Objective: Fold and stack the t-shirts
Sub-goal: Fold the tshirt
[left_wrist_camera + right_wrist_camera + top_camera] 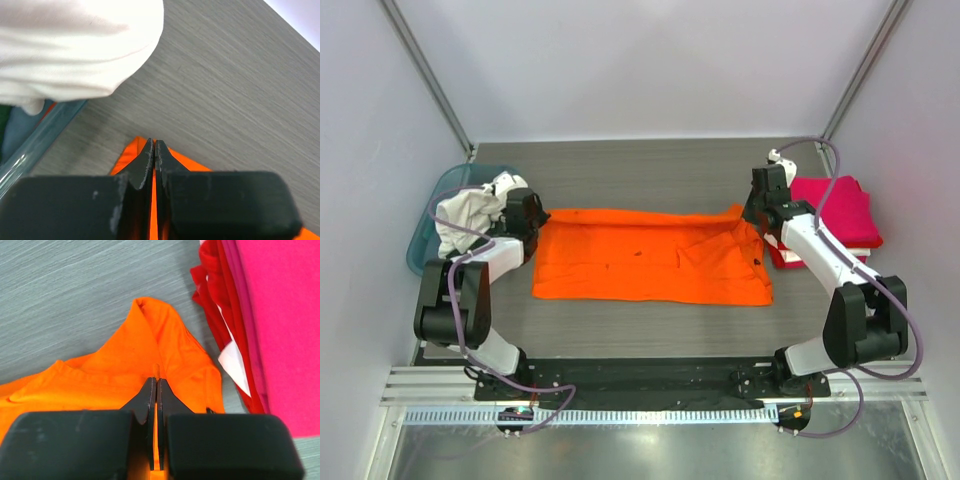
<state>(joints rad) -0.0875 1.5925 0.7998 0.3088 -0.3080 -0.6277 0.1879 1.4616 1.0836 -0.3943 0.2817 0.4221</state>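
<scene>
An orange t-shirt point(650, 255) lies spread flat across the middle of the table, folded to a long strip. My left gripper point(532, 222) is shut on its far left corner; orange cloth point(127, 152) shows between the fingers. My right gripper point(756, 215) is shut on its far right corner, where the cloth point(150, 335) puckers up. A stack of folded pink and red shirts point(838, 218) lies at the right, close beside my right gripper; it also shows in the right wrist view point(280, 325).
A blue-green bin point(432, 215) at the left edge holds crumpled white and grey shirts point(470, 208); the white cloth point(75, 45) hangs close above my left gripper. White walls enclose the table on three sides.
</scene>
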